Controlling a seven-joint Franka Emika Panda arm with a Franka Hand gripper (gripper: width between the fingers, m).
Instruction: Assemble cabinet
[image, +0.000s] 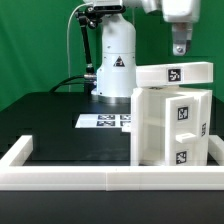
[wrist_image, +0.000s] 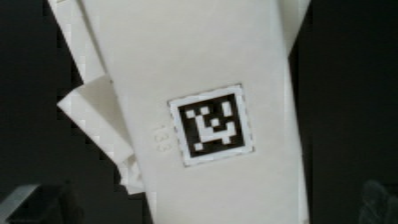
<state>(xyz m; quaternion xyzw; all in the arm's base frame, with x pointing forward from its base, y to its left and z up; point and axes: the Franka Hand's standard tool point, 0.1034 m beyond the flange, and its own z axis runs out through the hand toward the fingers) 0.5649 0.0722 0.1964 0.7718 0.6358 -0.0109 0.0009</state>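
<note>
The white cabinet body stands upright at the exterior view's right, with tags on its front. A white tagged panel lies across its top, tilted slightly. My gripper hangs just above the right part of that panel, apart from it and holding nothing. In the wrist view the long white panel with one tag fills the picture, a smaller white piece shows beside it, and my grey fingertips show wide apart at the bottom corners, open.
The low white border frame runs along the front and left of the black table. The marker board lies flat in front of the robot base. The cabinet stands against the frame's front right corner.
</note>
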